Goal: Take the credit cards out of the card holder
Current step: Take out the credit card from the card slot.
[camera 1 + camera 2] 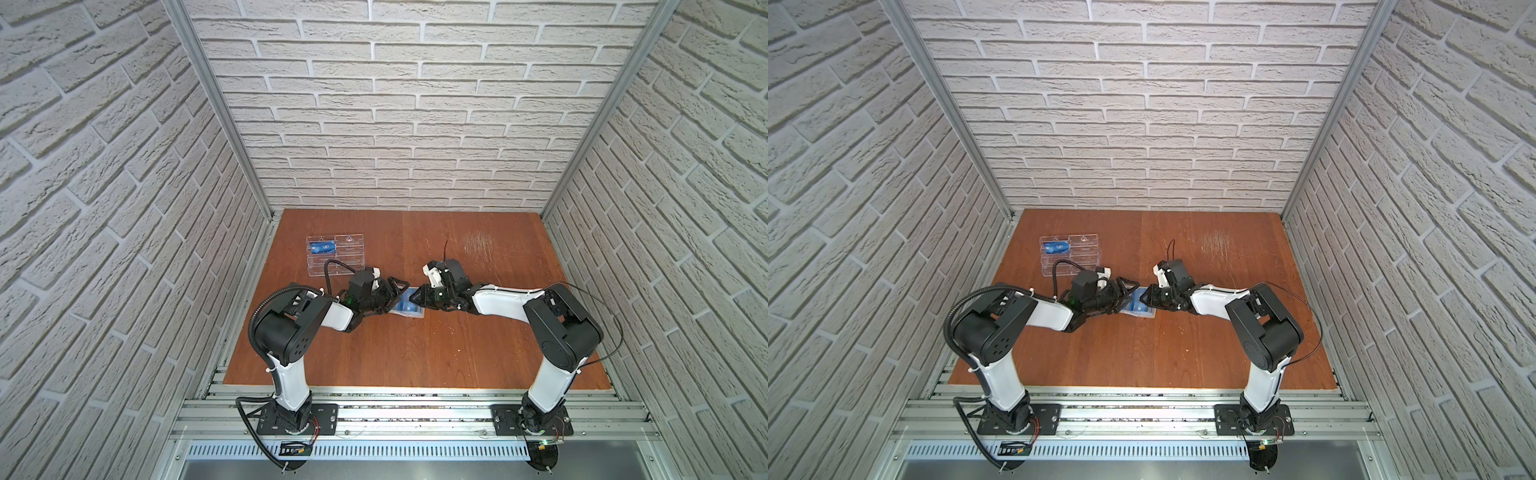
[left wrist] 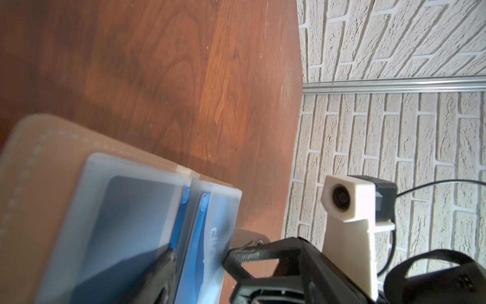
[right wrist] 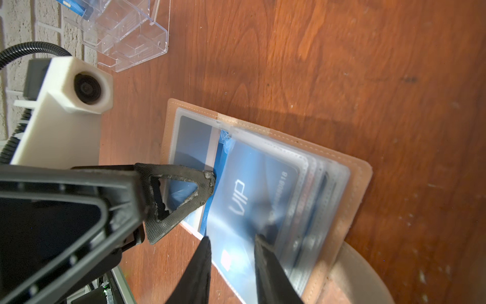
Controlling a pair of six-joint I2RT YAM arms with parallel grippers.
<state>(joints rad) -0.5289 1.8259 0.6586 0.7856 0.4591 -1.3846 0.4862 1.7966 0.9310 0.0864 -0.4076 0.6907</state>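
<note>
- Clear acrylic tiered rack (image 1: pixel 336 254): stands behind the left gripper (image 1: pixel 395 293), on its outer side and well apart from its fingertips. One blue plastic card (image 1: pixel 325 248) sits in it, so one card counts as out.
- Left gripper: jaws wide apart, nothing held. One fingertip (image 3: pixel 203 177) presses on the sleeve page beside the spine, judged to be a hold-down.
- Tan leather booklet card holder (image 3: pixel 352 200): lies open on the brown wooden table (image 1: pixel 415 365), directly between the two grippers. A blue "VIP" credit card (image 3: pixel 244 194) sits in the top clear sleeve. A second blue credit card (image 3: pixel 194 142) sits in the page under the left fingertip. Contents of the lower sleeves are unclear.
- Right gripper (image 3: pixel 232 252): jaws partly apart at the near edge of the "VIP" card, with no clamp visible. Extraction is not yet done, and most of the task is judged outstanding.
</note>
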